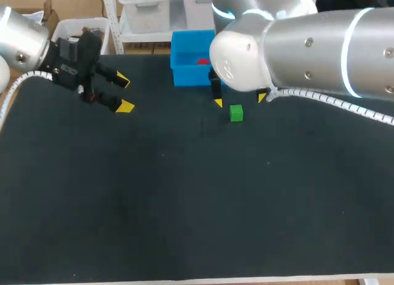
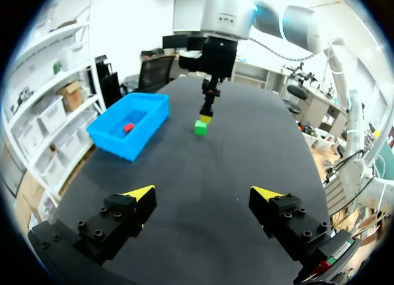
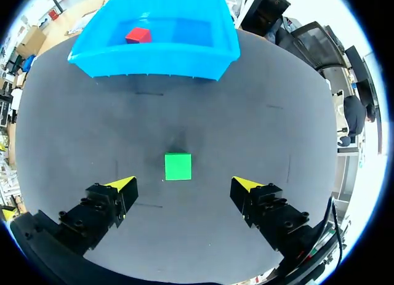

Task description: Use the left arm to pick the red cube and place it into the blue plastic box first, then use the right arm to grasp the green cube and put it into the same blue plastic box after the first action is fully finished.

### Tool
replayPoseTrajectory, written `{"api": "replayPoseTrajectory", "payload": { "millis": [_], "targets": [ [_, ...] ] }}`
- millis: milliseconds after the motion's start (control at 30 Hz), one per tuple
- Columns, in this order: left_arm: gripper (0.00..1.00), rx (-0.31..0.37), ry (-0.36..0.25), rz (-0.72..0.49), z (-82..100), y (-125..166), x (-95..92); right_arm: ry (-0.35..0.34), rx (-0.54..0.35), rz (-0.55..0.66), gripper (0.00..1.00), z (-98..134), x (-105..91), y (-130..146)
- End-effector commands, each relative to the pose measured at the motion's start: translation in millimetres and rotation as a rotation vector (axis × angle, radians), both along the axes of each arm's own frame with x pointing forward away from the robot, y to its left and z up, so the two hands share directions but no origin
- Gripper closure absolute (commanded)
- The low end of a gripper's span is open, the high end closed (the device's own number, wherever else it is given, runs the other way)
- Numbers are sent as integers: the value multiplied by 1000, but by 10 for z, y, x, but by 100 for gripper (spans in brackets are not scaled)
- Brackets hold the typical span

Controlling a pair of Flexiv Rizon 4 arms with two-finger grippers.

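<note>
Dark, matte table filling the view, and at its far edge sits the blue plastic box with the red cube lying inside it, so the first half looks done. The left gripper hangs near the far left corner, fingers wide apart, holding nothing. All eyes on the right gripper: it hovers over the green cube, which sits on the table just in front of the box and slightly to its right. Its fingers are spread wide with nothing gripped, and the cube lies between them, a touch ahead of the tips. Here's the danger: come down off-centre and one tip lands on the cube's top or nudges it aside. Close on skewed faces and that little block could twist and pop out. Then the carry: the box's near wall is close, and too low a lift could clip the rim and drop the cube outside.
</note>
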State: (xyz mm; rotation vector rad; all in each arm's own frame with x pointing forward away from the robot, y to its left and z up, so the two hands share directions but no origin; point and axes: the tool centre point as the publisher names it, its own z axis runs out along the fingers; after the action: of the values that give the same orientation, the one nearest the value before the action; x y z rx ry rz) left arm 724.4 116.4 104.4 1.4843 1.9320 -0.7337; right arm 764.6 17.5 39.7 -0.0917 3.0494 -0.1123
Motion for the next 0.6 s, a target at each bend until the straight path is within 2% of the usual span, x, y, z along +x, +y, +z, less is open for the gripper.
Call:
{"api": "replayPoseTrajectory", "payload": {
  "millis": [33,367,600],
  "targets": [
    [0,-4,-4,-1,-12,7,-4,-96,7,4,0,-110,-33,6],
    [0,-4,-4,-1,-12,7,-4,-51,5,-11,0,-312,9,18],
    [0,-4,-4,-1,-12,7,-4,-27,25,-17,0,-364,80,0]
  ]
}}
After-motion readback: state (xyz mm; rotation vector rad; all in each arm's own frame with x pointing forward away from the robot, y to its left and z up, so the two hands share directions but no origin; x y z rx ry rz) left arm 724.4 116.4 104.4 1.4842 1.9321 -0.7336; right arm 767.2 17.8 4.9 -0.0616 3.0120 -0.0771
